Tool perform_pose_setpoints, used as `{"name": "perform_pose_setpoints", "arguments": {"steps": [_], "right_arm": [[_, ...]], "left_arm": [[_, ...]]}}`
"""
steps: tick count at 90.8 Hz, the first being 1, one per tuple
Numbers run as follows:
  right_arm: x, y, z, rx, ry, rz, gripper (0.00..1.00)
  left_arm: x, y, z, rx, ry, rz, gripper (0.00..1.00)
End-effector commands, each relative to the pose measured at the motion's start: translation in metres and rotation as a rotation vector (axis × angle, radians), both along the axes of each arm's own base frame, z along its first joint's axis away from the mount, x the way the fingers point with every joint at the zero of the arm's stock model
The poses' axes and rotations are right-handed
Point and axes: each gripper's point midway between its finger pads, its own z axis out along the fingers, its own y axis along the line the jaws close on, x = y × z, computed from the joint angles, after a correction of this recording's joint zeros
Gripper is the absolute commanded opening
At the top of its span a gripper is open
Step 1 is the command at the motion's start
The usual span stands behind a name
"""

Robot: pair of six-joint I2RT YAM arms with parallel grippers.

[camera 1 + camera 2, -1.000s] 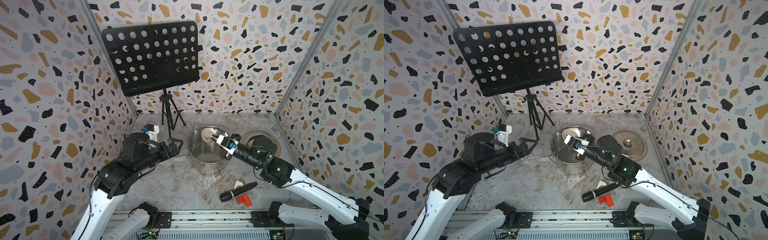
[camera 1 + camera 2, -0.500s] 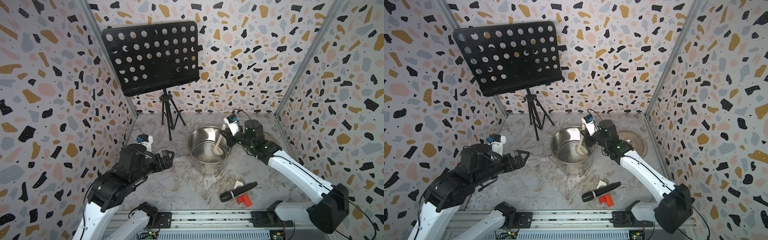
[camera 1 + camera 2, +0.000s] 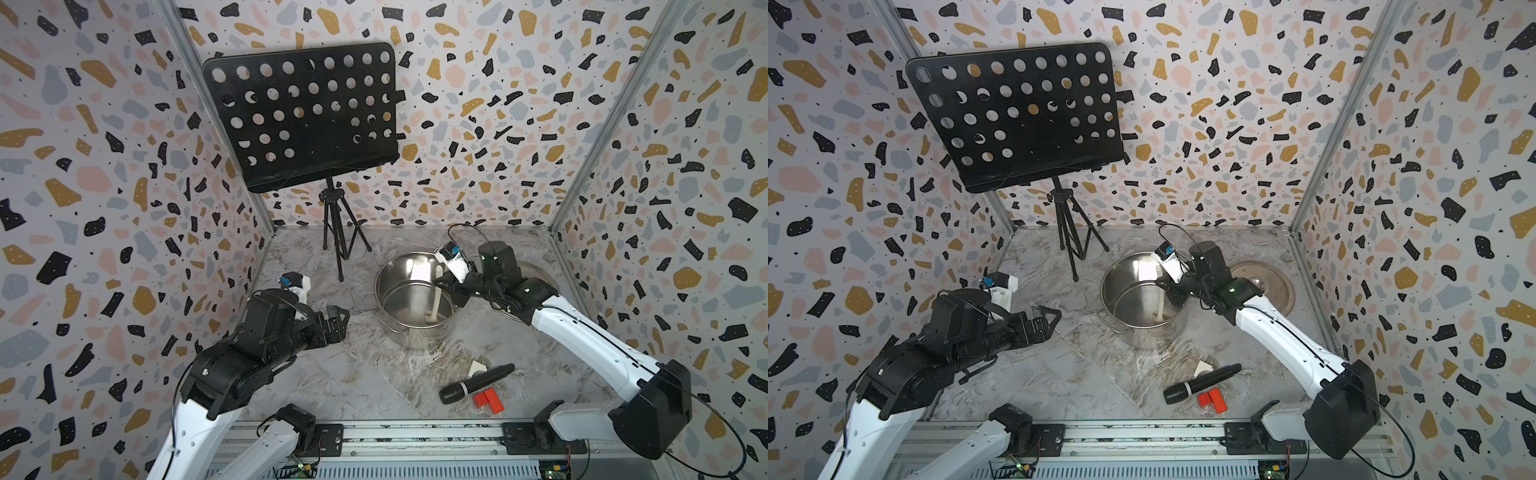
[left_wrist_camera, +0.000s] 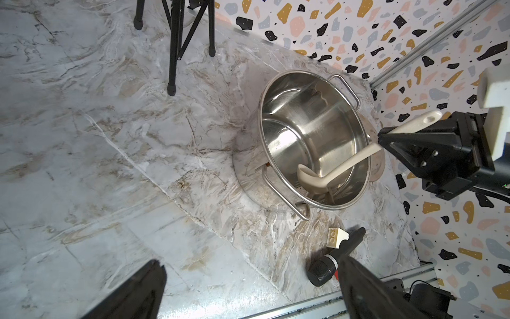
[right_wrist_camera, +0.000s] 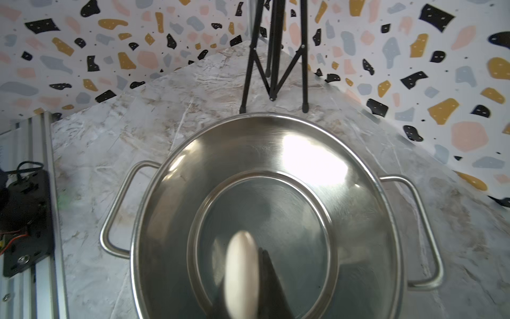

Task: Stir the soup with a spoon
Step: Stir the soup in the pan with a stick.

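The right claw (image 3: 441, 285) is clamped on the upper handle of the cream spoon (image 3: 437, 297), which stands nearly upright inside the steel pot (image 3: 384, 291), its bowl down at the pot's floor on the near-right side. The pot sits on the marble desk (image 3: 332, 382), right of centre.

To the left and well apart from the pot, the left claw (image 3: 338, 320) hangs above the desk with its jaws spread wide and nothing between them.

A black music stand (image 3: 307, 112) on a tripod rises at the far side, left of the pot. On the near side of the pot lie a black microphone (image 3: 476, 383), a red block (image 3: 488, 400) just beside its head, and a small cream brick (image 3: 476, 368) against the far side of its middle.

A round steel lid (image 3: 1262, 282) lies flat to the right of the pot. The right arm crosses in front of it in both top views and hides part of it.

The left wrist view shows what the top views do not: the spoon's handle slants, its end with a hole sticks out past the right claw, and the cream brick has studs and touches the microphone. That arm's own dark finger (image 4: 364, 290) covers most of the red block there. The right wrist view looks straight down the spoon, blurring its handle end, and shows both of the pot's loop handles.
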Motion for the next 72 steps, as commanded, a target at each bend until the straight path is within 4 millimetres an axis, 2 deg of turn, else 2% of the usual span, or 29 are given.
{"name": "perform_pose_setpoints", "arguments": {"steps": [1, 13, 22, 47, 59, 72], "right_arm": [[-0.018, 0.027, 0.023, 0.04, -0.057, 0.125, 0.0], [-0.019, 0.058, 0.029, 0.117, -0.029, 0.189, 0.0], [-0.014, 0.077, 0.03, 0.133, -0.012, 0.215, 0.0], [0.044, 0.111, 0.027, 0.1, -0.022, 0.131, 0.0], [0.08, 0.115, 0.024, 0.088, -0.032, 0.038, 0.0], [0.12, 0.099, 0.022, 0.086, -0.029, -0.065, 0.0]], "left_arm": [[0.004, -0.004, 0.003, -0.001, -0.021, -0.017, 0.99], [0.004, -0.004, 0.001, 0.004, -0.018, -0.019, 0.99], [0.002, -0.003, -0.002, 0.008, -0.01, -0.019, 0.99], [-0.001, -0.003, -0.005, -0.01, 0.004, -0.016, 0.99], [-0.002, -0.005, -0.008, -0.017, 0.017, -0.021, 0.99], [-0.003, -0.006, -0.009, -0.024, 0.024, -0.025, 1.0]]}}
